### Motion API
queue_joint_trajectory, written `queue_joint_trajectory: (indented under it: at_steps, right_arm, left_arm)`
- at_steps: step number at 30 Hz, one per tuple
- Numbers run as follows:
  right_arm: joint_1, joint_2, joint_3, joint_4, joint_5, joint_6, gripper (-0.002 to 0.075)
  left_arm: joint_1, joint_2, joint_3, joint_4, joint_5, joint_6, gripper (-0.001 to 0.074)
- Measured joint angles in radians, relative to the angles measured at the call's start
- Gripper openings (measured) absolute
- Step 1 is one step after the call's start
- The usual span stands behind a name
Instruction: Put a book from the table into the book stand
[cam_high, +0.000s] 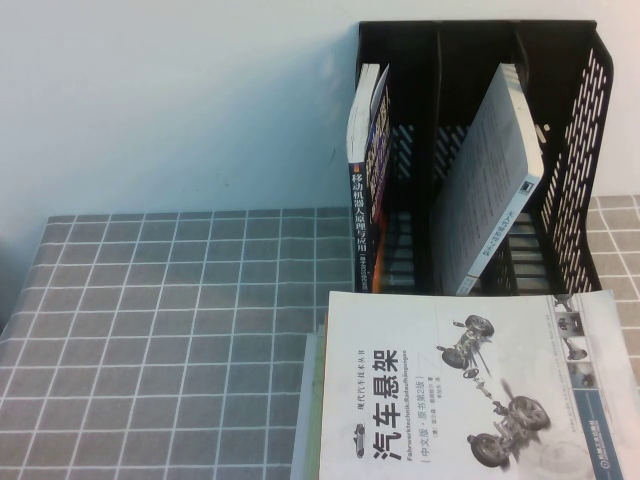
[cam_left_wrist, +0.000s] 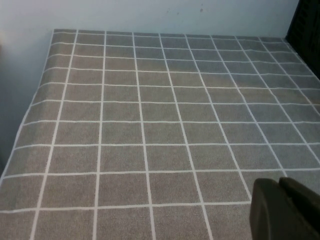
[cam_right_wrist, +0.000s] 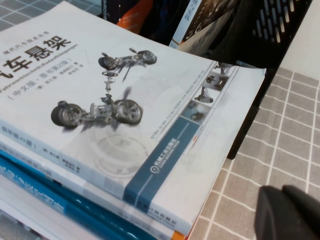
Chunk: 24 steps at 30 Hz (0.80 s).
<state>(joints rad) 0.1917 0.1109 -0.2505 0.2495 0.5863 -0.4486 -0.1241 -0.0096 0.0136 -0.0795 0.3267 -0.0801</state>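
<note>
A stack of books lies at the table's front right. Its top book (cam_high: 470, 390) is white with a car-suspension picture, and it also shows in the right wrist view (cam_right_wrist: 110, 100). The black mesh book stand (cam_high: 575, 150) stands behind the stack. A dark-spined book (cam_high: 368, 170) stands in its left compartment and a white book (cam_high: 490, 180) leans in the middle one. Neither gripper shows in the high view. My right gripper (cam_right_wrist: 290, 215) is shut and empty over the tablecloth beside the stack. My left gripper (cam_left_wrist: 285, 210) is shut and empty over bare cloth.
A grey checked tablecloth (cam_high: 170, 330) covers the table. A pale wall (cam_high: 180, 100) runs along the back. The stand's corner (cam_right_wrist: 260, 35) sits close behind the stack. Several more books (cam_right_wrist: 60, 200) lie under the top one.
</note>
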Motion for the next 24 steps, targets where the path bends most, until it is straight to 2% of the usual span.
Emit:
queue_joint_trajectory:
  at_steps: [9,24]
  right_arm:
    - [0.000,0.000,0.000,0.000,0.000,0.000,-0.0003]
    - [0.000,0.000,0.000,0.000,0.000,0.000,-0.0003]
  left_arm:
    - [0.000,0.000,0.000,0.042,0.000,-0.074,-0.0003]
    - [-0.002,0.000,0.000,0.050,0.000,-0.090,-0.0003]
